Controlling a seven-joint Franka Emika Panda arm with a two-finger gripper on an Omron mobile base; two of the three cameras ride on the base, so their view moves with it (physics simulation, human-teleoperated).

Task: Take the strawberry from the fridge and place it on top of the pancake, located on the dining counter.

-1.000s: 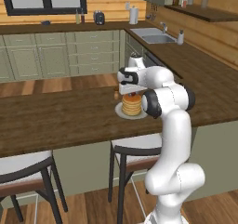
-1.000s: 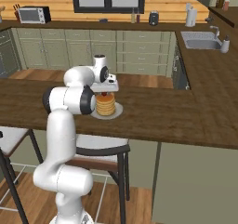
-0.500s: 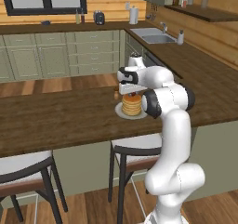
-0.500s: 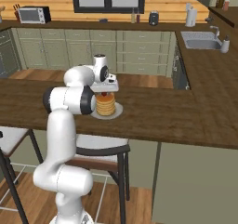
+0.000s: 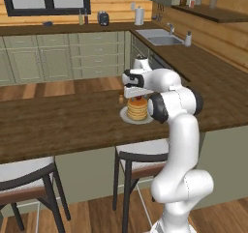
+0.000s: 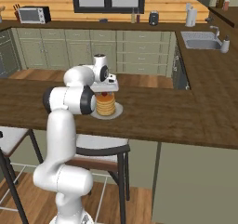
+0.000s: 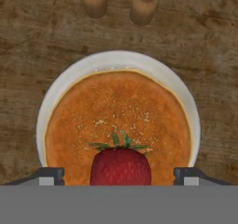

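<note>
The long dark brown wooden dining counter (image 5: pixel 63 125) runs across the room with plenty of bare top to either side of the small round white plate (image 7: pixel 118 60), which sits back from the near edge above a dark-framed stool with a pale seat (image 6: pixel 100 148). Two small brown wooden cylinders (image 7: pixel 144 4) stand on the counter just beyond the plate's far rim, the closest things crowding it. Behind the counter, wooden floor separates it from pale green kitchen cabinets (image 5: pixel 63 58) under a second worktop with a steel sink (image 5: pixel 157 36) in the corner.

On the plate lies the short stack of round golden-brown pancakes (image 7: pixel 116 121). The small red heart-shaped strawberry (image 7: pixel 120 166), green leaves on top, rests on the pancake near its middle. The white arm's two-finger claw (image 7: pixel 120 176) hangs directly over the stack, its dark fingertips (image 7: pixel 51 175) spread wide on either side of the berry with clear gaps, not touching it. From the base views the claw (image 5: pixel 136 93) sits just above the pancakes (image 6: pixel 105 106).
</note>
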